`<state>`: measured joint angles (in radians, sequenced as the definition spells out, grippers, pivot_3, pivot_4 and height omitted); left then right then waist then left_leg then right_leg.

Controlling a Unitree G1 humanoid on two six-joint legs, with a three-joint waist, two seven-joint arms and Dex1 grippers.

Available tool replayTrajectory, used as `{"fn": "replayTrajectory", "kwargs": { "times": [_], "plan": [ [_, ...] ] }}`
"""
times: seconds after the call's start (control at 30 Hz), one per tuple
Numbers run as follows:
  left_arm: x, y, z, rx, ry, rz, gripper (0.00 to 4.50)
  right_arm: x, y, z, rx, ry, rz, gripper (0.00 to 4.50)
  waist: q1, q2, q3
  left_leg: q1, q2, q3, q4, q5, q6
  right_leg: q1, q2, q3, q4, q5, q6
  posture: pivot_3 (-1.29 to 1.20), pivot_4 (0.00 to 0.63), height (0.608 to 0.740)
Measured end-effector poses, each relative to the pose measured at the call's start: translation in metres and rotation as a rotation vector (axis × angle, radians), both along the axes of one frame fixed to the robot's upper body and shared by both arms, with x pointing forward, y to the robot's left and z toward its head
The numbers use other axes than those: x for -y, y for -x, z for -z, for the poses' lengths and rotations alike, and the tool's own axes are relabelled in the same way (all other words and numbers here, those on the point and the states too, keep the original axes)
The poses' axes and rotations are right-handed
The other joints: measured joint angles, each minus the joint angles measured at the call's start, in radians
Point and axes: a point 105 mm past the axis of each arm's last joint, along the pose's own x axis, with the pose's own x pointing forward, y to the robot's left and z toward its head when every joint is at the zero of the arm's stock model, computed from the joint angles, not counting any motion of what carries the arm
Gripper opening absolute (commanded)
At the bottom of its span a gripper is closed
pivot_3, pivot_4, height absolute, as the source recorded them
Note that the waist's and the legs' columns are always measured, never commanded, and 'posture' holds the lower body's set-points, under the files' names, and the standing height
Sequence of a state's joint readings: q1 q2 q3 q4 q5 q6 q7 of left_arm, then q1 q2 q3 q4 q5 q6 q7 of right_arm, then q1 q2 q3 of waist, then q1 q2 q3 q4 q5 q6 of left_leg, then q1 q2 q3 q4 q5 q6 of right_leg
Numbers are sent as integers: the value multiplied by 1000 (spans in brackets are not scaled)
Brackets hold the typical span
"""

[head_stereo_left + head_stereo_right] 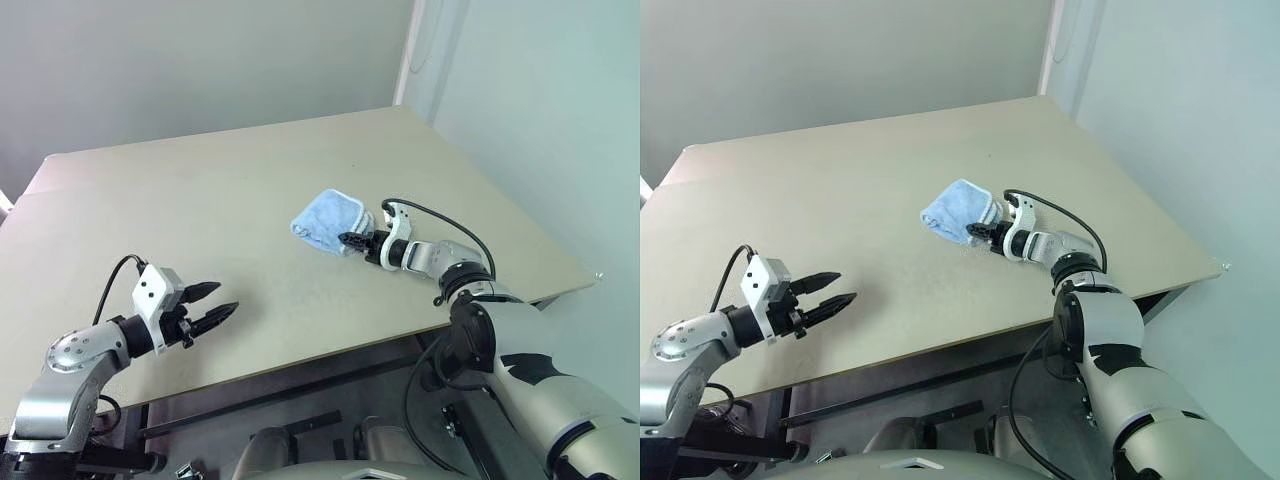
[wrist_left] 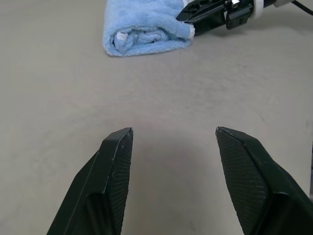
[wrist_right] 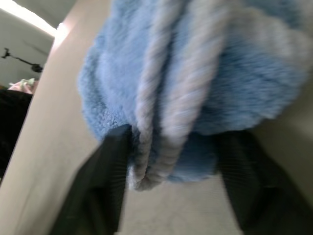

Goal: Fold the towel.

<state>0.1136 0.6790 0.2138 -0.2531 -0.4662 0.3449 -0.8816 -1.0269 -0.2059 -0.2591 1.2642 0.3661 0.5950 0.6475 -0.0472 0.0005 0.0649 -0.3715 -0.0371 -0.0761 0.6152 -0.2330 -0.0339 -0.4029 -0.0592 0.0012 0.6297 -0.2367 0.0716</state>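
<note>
Both arms are silver-grey metal with black joint sections and rounded shells. Left gripper (image 1: 215, 305) and right gripper (image 1: 976, 231): two black tapered fingers (image 2: 115, 169) with knurled inner pads, on a white boxy wrist block. Black cable loops over each wrist.

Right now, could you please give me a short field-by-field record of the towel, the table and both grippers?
towel: light blue, bunched into a folded bundle, lying on the table
table: beige top, towel right of centre
right gripper: at the towel's near edge, fingers spread with the towel's edge between them, not clamped
left gripper: open, holding nothing, low over the near left of the table, apart from the towel
fold: towel doubled over, edges not neatly lined up
</note>
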Motion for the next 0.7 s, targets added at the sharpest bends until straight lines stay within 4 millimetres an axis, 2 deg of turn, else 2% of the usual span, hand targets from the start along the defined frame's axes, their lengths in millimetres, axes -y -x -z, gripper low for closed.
{"fn": "replayTrajectory", "kwargs": {
  "times": [0.07, 0.2, 0.33, 0.43, 0.5, 0.57, 0.67, 0.7],
  "plan": [
    [0, -2, -1, 2, 3, 4, 2852, -2, 0, -2, 7, -9, -11, 4436, 0, 0, 0, 1, 0, 0, 1, 0, 0, 1, 0, 0, 0, -1, 2, 0, 0, 740],
    [-2, -4, 2, -11, 5, 6, 2852, 3, 1, -7, 39, 35, -67, 4477, 3, 0, 0, 1, 0, -2, 3, 0, 0, 3, 0, -1, 0, -1, 2, 0, 0, 740],
    [-3, -6, 1, -12, 3, 11, 2852, 27, 6, -18, 146, 157, -172, 4477, 6, 1, 0, -3, -1, -2, 2, 0, 0, 0, -1, 0, 0, -2, 3, 0, 0, 740],
    [-10, -9, 4, -16, -2, -11, 2852, 53, 28, -19, 283, 354, -311, 4477, 6, 1, 0, -4, -2, -2, -1, -1, 1, -2, -3, 0, -1, -2, 4, 0, 0, 740],
    [-17, -11, 8, -22, -8, -39, 2852, 55, 42, -21, 347, 407, -368, 4477, 2, 1, 1, -4, -1, -1, -3, -1, 1, -4, -3, 1, 0, -1, 5, 0, 0, 740],
    [-24, -16, 11, -18, -20, -74, 2852, 48, 50, -35, 490, 436, -403, 4477, -1, 1, 1, -3, 0, 0, -3, -1, 1, -5, -1, 2, 1, -3, 8, 0, 0, 740],
    [-27, -17, 20, -27, -5, -109, 2852, 41, 58, -70, 804, 430, -379, 4477, 5, 1, 1, -1, 0, 0, -1, -1, 1, -1, 1, 0, 1, -4, 6, 0, 0, 740],
    [-29, -17, 23, -31, -3, -118, 2852, 41, 61, -75, 856, 439, -382, 4477, 6, 1, 1, -1, 1, 0, 0, -1, 1, -1, 1, 0, 0, -4, 6, 0, 0, 740]
  ]
}}
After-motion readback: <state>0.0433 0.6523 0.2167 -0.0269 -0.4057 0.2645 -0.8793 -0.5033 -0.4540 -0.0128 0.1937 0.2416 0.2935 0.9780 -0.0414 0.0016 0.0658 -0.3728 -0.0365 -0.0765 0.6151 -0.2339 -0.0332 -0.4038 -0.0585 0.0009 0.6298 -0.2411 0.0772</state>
